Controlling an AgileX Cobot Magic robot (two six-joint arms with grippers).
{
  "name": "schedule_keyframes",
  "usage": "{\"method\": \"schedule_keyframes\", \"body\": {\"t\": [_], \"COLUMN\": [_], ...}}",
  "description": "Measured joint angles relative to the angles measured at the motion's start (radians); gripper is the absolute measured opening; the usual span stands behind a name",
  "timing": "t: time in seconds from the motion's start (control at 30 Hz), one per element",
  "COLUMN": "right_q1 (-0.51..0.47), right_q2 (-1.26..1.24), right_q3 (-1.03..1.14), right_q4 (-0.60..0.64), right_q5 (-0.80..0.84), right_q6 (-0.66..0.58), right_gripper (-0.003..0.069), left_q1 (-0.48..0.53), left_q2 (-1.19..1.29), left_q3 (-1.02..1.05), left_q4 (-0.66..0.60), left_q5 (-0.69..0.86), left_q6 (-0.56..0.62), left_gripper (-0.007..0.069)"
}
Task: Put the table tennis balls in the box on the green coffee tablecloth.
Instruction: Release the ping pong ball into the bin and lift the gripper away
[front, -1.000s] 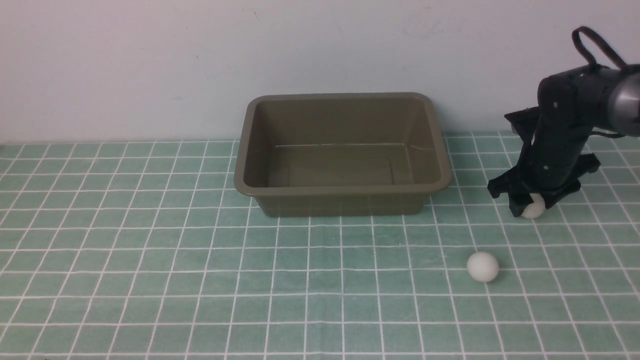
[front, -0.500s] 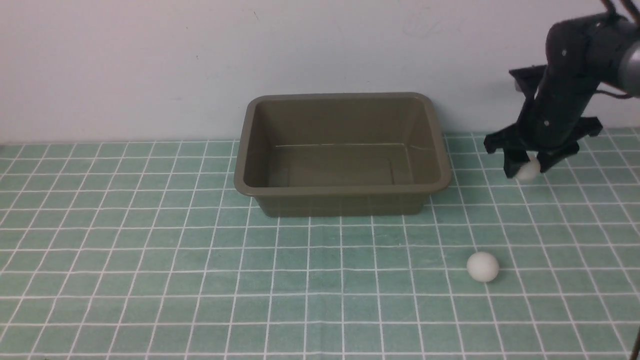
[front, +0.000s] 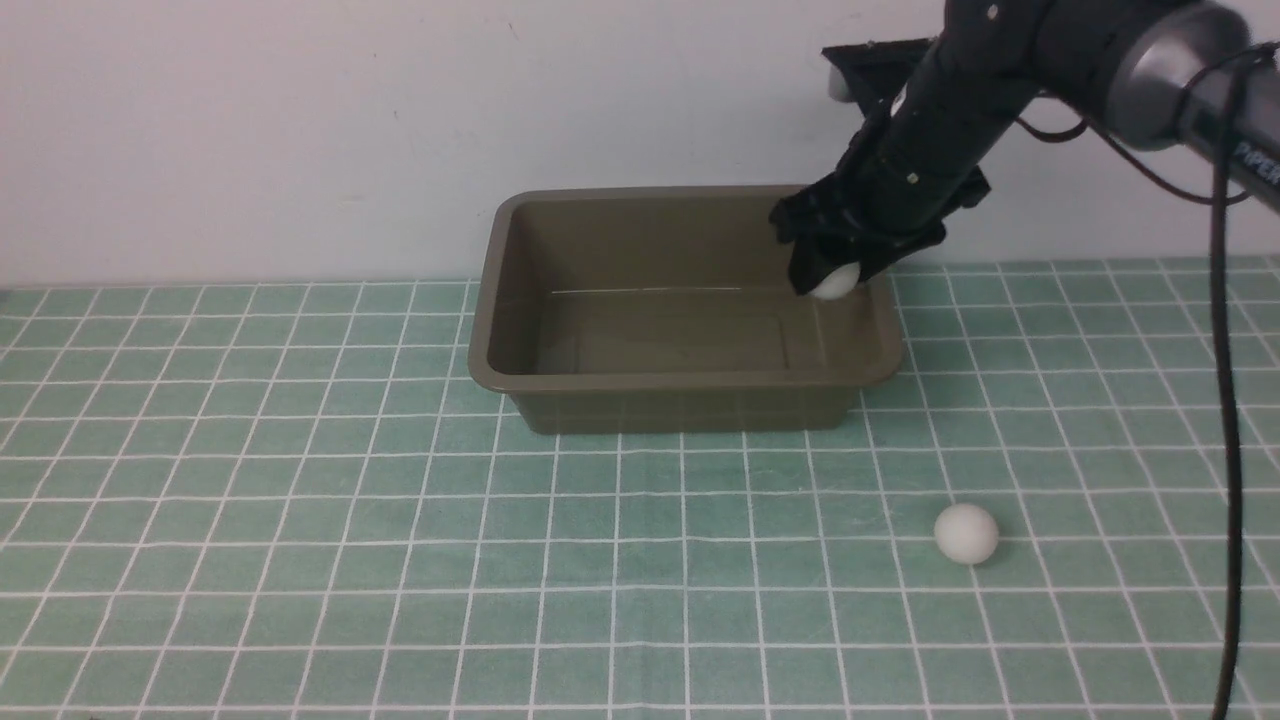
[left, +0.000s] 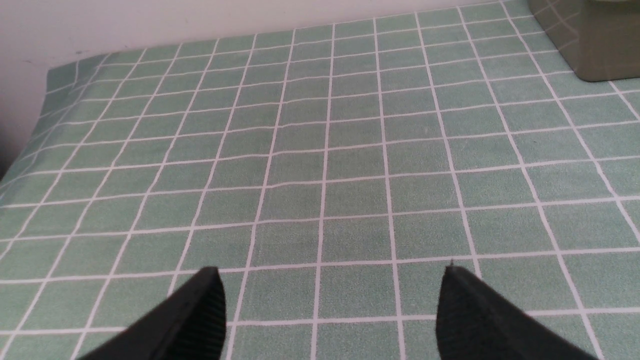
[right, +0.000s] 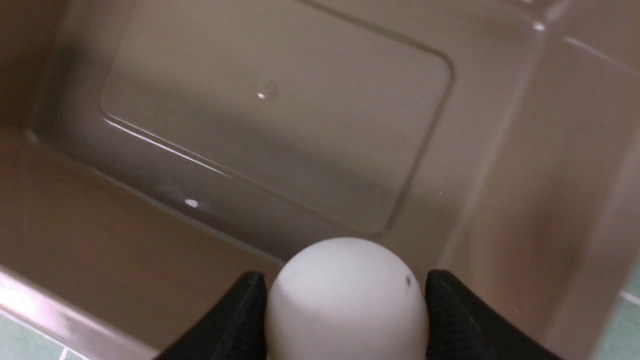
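Found the right gripper (front: 830, 272) clamped on one of the table tennis balls (front: 835, 284), a finger pressed to either side of it in the right wrist view. Placed this held ball above the inside of the box (front: 680, 381), toward its right end, clear of the floor and not yet released. Checked the box floor in the front and right wrist views: bare, no ball inside. Located the second ball (front: 966, 533) on the green coffee tablecloth (front: 300, 520), nearer than the box and toward its right, well apart from it and untouched. Noted the left gripper (left: 330, 310) with jaws standing apart over bare cloth, nothing between them, away from the box. Could not fix the height of the held ball against the rim; probably about level with it, going by the front view. Judged progress: nothing delivered so far, first ball one release away, second ball wholly outstanding, with approach, grasp, carry and drop all left to do.
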Motion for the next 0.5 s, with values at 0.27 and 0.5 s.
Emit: {"method": "schedule_keyframes", "body": {"t": [0.27, 0.5], "right_q1": [0.001, 0.001], "right_q2": [0.037, 0.043], "right_q3": [0.000, 0.000], "right_q4": [-0.006, 0.001], "right_q5": [-0.047, -0.095], "right_q6": [-0.008, -0.015], "right_gripper": [0.0367, 0.0367], "left_q1": [0.000, 0.000], "left_q2": [0.000, 0.000], "left_q3": [0.000, 0.000], "left_q4": [0.000, 0.000], "left_q5": [0.000, 0.000], "left_q6": [0.000, 0.000], "left_gripper": [0.0510, 0.0510]}}
